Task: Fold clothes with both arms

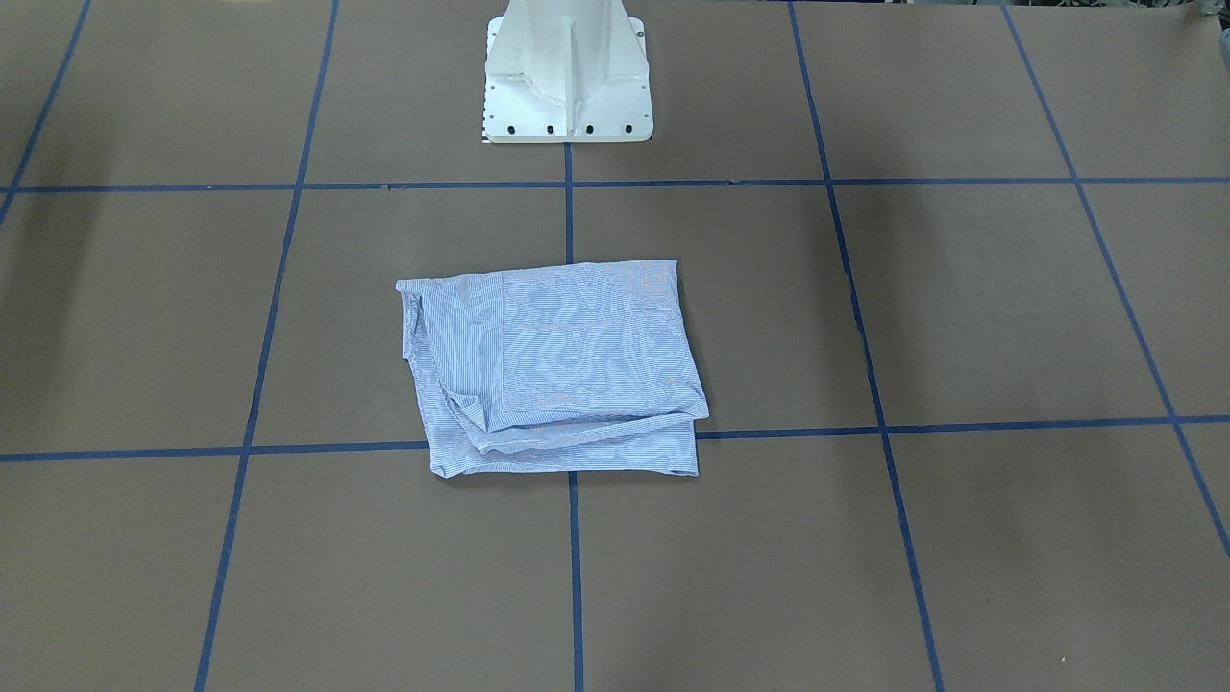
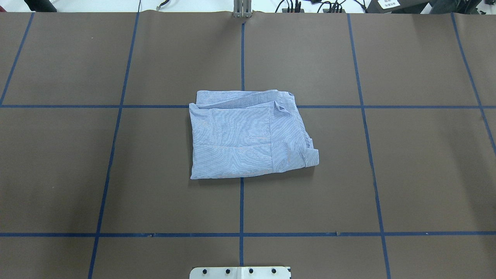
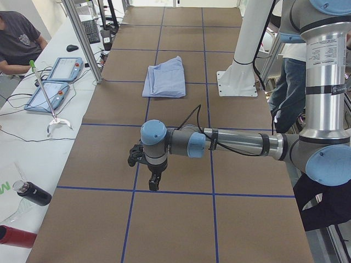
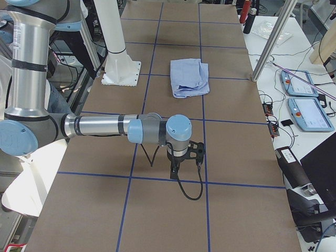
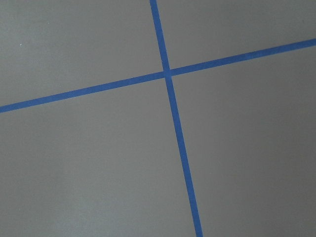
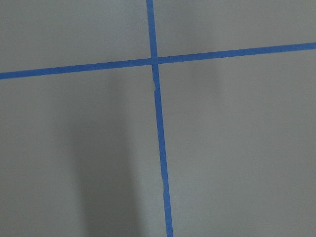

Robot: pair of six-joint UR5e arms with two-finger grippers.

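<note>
The light blue striped shirt (image 1: 553, 370) lies folded into a rough rectangle in the middle of the brown table, shown also in the overhead view (image 2: 248, 135). It has a cuff sticking out at one corner. Neither arm touches it. My left gripper (image 3: 155, 183) shows only in the exterior left view. It points down over the table, far from the shirt (image 3: 164, 76). My right gripper (image 4: 174, 170) shows only in the exterior right view. It also points down, far from the shirt (image 4: 190, 77). I cannot tell whether either gripper is open or shut. Both wrist views show only bare table and blue tape.
The white pedestal base (image 1: 567, 86) stands at the robot's edge of the table, behind the shirt. A side bench holds teach pendants (image 3: 55, 82) and bottles (image 3: 33, 193). A seated person (image 3: 16, 41) is at that bench. Blue tape lines grid the table.
</note>
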